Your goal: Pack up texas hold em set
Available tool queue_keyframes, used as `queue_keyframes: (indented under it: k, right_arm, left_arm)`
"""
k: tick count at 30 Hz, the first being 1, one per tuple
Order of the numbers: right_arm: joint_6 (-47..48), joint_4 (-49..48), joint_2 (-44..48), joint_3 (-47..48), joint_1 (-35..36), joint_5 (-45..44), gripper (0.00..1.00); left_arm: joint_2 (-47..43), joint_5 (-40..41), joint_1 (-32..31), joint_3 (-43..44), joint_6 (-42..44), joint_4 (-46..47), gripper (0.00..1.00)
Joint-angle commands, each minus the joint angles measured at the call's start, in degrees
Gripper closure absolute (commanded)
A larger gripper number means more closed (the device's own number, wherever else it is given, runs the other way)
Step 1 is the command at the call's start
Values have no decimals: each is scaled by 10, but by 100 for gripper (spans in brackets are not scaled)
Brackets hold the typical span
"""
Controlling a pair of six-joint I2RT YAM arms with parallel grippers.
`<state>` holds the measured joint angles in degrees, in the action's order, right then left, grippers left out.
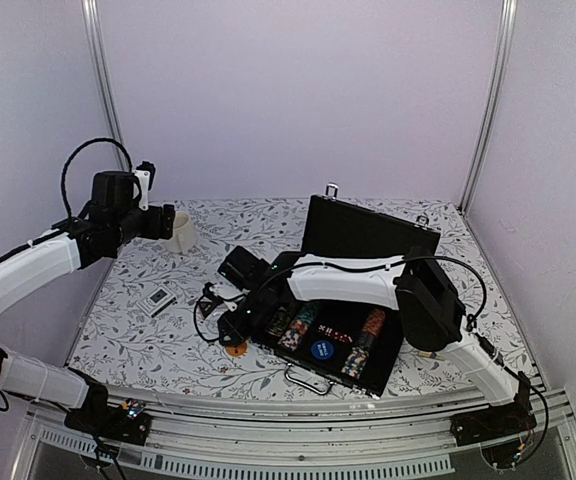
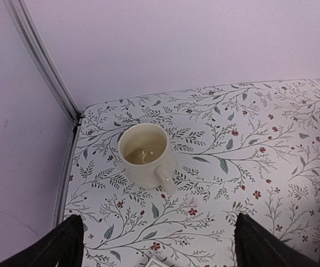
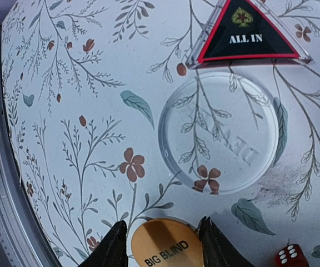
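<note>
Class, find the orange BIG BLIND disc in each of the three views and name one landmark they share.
Top external: orange disc just off the case's left corner.
Left wrist: not in it.
Right wrist: orange disc at bottom centre.
Shared landmark: floral table cover.

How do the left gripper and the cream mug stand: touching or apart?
Apart. The left wrist view shows bare tablecloth between the cream mug and both fingertips of the open left gripper.
</note>
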<state>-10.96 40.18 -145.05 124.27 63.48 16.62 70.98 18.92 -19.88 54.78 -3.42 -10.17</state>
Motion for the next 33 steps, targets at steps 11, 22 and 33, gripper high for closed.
queue_keyframes:
  k: [11, 22, 33]
  right_arm:
    - [-36, 56, 28, -73, 41, -12, 56]
    - [-34, 43, 43, -100, 70, -44, 52]
    - [1, 0, 72, -172, 106, -148, 39]
  left_arm:
    - [6, 9, -9, 7, 6, 4, 6]
    - [9, 11, -10, 7, 8, 3, 6]
    - [10, 16, -13, 7, 9, 4, 6]
